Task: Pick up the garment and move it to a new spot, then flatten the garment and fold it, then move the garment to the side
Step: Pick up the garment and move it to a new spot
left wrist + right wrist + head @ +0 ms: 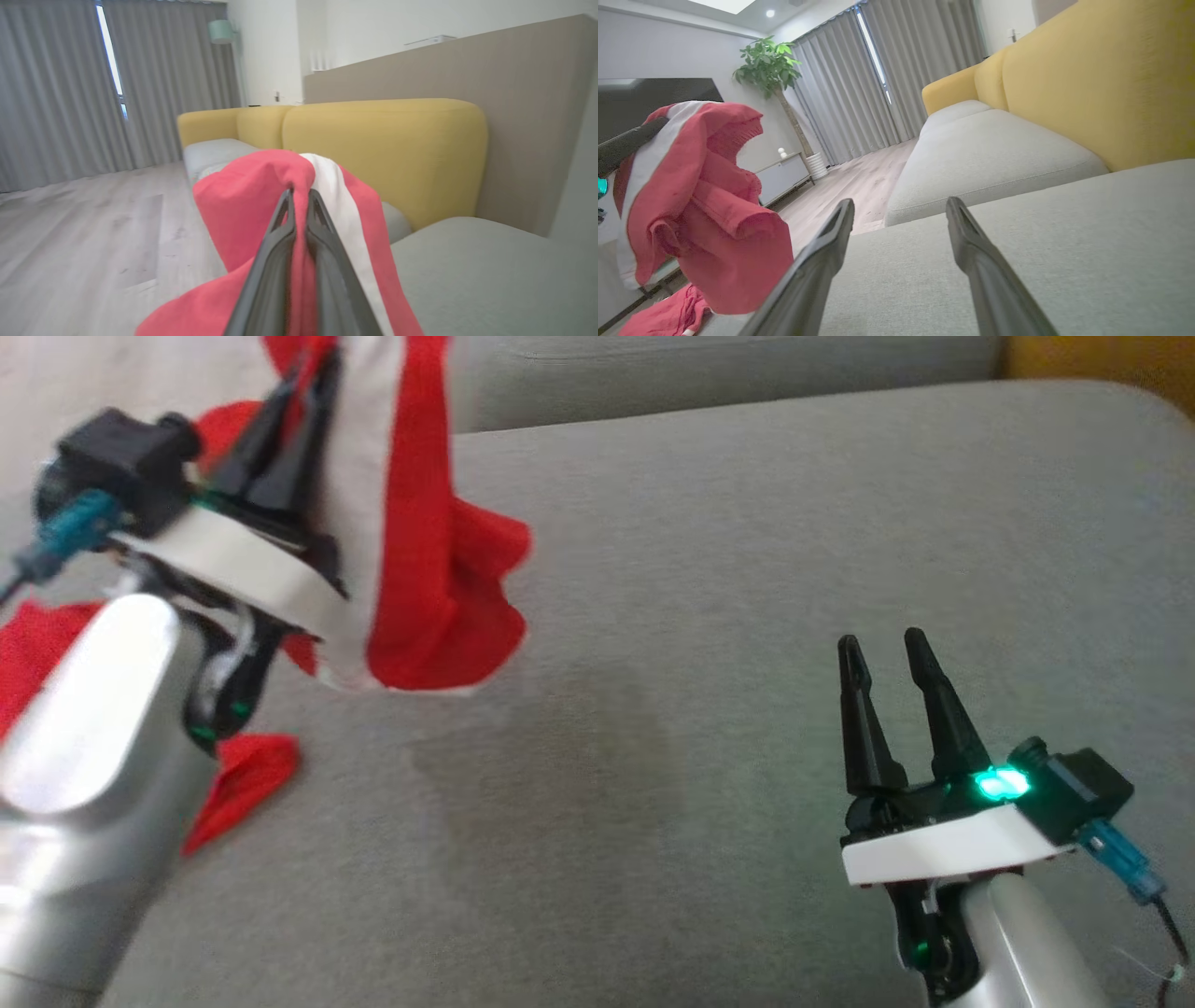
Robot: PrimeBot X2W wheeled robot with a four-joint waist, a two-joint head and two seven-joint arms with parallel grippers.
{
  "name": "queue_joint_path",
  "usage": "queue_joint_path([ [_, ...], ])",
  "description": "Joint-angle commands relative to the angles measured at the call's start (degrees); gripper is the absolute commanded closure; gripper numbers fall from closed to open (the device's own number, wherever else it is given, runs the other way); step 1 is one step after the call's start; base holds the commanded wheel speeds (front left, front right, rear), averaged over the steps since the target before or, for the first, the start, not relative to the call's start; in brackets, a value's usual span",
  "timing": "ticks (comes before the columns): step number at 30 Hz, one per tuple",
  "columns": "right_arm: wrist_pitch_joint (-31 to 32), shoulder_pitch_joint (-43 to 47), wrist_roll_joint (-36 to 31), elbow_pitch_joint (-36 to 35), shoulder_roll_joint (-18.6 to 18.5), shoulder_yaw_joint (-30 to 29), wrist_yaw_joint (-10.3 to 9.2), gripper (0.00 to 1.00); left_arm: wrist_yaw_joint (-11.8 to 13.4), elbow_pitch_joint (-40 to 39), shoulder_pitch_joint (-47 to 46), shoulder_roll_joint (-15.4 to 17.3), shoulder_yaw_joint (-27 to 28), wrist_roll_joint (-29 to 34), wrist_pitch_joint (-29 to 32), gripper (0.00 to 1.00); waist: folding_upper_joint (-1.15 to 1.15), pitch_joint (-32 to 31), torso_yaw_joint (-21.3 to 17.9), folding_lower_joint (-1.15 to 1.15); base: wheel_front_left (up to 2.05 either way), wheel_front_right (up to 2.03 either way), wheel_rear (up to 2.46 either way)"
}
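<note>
Silvery left forearm (84, 709) sits lower left in the head view. Above it the left gripper (313, 373) pinches a red knit garment with a white stripe (439, 569), lifted over the grey fabric sofa cushion (747, 569), while the right gripper (882, 649) hovers with fingers spread. In the left wrist view, both fingers press together on the cloth. In the right wrist view, the garment hangs at the left.

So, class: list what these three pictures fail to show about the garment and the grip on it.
Garment top: head view, cut by upper edge.
Left gripper fingertips: head view, lost among cloth.
Garment's full shape: left wrist view, bunched, cut by bottom edge.
</note>
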Motion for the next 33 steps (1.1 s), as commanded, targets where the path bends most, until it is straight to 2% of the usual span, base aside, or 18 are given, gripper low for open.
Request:
queue_joint_path([
  [1, -0.62, -2.38, 0.89, -2.38, -0.23, 1.48, 0.43, 0.0, 0.79, -3.17, -2.12, 0.83, 1.32, 0.62, 0.99, 1.0, 0.0, 0.91, -5.06, 0.0, 0.0, 0.0, 0.0],
  [4, -0.62, -3.23, 1.61, -3.22, -0.23, 2.26, 0.43, 0.0, 1.19, -3.95, -2.67, -0.29, -0.11, 1.47, 1.82, 1.0, 0.0, 2.22, -8.83, 0.0, 0.0, 0.0, 0.0],
  [6, -0.62, -3.54, 1.86, -3.57, -0.23, 2.47, 0.43, 0.0, 1.23, -3.89, -3.08, -0.8, -0.5, 1.69, 1.91, 1.0, 0.0, 2.76, -9.99, 0.0, 0.0, 0.0, 0.0],
  [12, -0.62, -4.79, 3.0, -5.37, -0.23, 3.48, 0.43, 0.0, 0.52, -0.15, -6.45, -5.08, -3.4, 2.98, 1.82, 1.0, 0.0, 5.19, -15.18, 0.0, 0.0, 0.0, 0.0],
  [13, -0.62, -4.9, 3.12, -5.55, -0.23, 3.45, 0.43, 0.0, 0.57, 1.0, -6.94, -5.77, -3.92, 3.35, 1.83, 0.04, 0.0, 5.46, -15.55, 0.0, 0.0, 0.0, 0.0],
  [14, -0.62, -4.98, 3.24, -5.71, -0.23, 3.34, 0.43, 0.0, 0.67, 2.17, -7.37, -6.56, -4.26, 3.55, 1.64, 0.0, 0.0, 5.67, -15.72, 0.0, 0.0, 0.0, 0.0],
  [17, -0.62, -5.0, 3.29, -6.11, -0.23, 2.71, 0.43, 0.0, 0.58, 4.96, -8.06, -8.3, -4.67, 3.56, 0.32, 0.0, 0.0, 6.0, -15.33, 0.0, 0.0, 0.0, 0.0],
  [21, -0.62, -4.83, 2.47, -6.03, -0.23, 1.72, 0.43, 0.0, 0.66, 7.49, -7.23, -8.23, -3.73, 3.3, -3.25, 0.0, 0.0, 5.21, -12.45, 0.0, 0.0, 0.0, 0.0],
  [27, -0.62, -3.86, -0.06, -4.85, -0.23, -0.22, 0.43, 0.0, 0.95, 8.24, -0.54, -4.46, -1.11, 2.33, -10.61, 0.0, 0.0, 1.96, -5.05, 0.0, 0.0, 0.0, 0.0],
  [33, -0.62, -1.48, -3.23, -3.46, -0.23, -2.57, 0.43, 0.0, 3.42, 4.5, 9.38, -2.32, 0.37, 3.37, -13.95, 0.0, 0.0, -1.49, 0.34, 0.0, 0.0, 0.0, 0.0],
])
